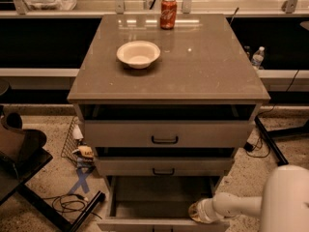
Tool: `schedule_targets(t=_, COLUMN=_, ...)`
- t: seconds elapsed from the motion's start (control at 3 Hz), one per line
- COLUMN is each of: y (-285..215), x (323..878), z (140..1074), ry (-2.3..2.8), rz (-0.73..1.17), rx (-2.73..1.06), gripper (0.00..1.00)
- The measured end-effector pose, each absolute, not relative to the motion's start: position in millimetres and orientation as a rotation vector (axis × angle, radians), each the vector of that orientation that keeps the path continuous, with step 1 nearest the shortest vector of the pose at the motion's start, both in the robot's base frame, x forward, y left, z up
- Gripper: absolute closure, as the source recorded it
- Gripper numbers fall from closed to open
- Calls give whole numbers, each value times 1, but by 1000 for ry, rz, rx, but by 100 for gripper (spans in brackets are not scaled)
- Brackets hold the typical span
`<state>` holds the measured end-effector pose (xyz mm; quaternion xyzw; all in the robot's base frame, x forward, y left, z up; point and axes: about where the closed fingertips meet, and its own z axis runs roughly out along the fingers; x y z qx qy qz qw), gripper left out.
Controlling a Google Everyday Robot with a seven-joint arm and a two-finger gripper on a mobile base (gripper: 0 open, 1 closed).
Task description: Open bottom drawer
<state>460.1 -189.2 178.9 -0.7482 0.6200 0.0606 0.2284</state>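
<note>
The grey cabinet (169, 66) has three drawers. The bottom drawer (140, 224) stands pulled far out, with its inside in view and its front at the lower edge of the camera view. The middle drawer (193, 166) and the top drawer (120, 133) each stand out a little and carry black bar handles. My gripper (195, 211) sits at the right end of the bottom drawer, just behind its front panel, on a white arm (236, 204) that comes in from the lower right.
A white bowl (138, 53) and a red soda can (168, 12) stand on the cabinet top. A black stand (19, 153), cables (67, 204) and a blue tape cross (82, 180) lie on the floor at left. A water bottle (257, 57) and a black leg (270, 139) are at right.
</note>
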Motion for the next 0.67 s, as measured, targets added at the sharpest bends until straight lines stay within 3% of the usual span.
schedule_targets(t=0.33, y=-205, x=418, z=168, ry=1798, rz=226, rx=-2118, gripper=100)
schedule_targets(t=0.67, y=-205, x=419, z=168, ry=1798, rz=226, rx=-2118, gripper=100)
